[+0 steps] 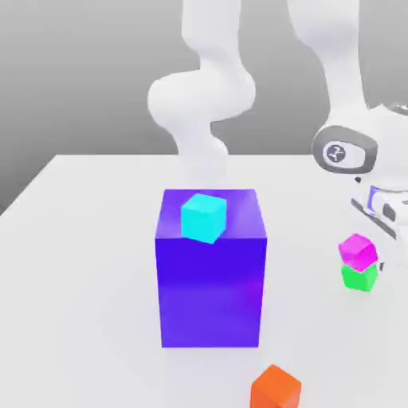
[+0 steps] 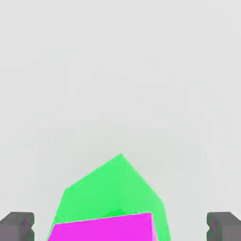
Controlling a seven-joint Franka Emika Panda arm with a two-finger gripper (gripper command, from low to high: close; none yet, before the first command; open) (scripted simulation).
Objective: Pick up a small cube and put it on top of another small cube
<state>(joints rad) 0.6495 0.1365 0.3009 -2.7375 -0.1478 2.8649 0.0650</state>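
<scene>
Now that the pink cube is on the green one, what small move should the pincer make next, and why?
Probably a slow, straight lift of the pincer: its fingers stand wide on both sides of the magenta cube, touching neither side, and that cube already sits on the green cube.

Orange cube [image 1: 276, 389] — cut off by the exterior view's lower edge.
</scene>
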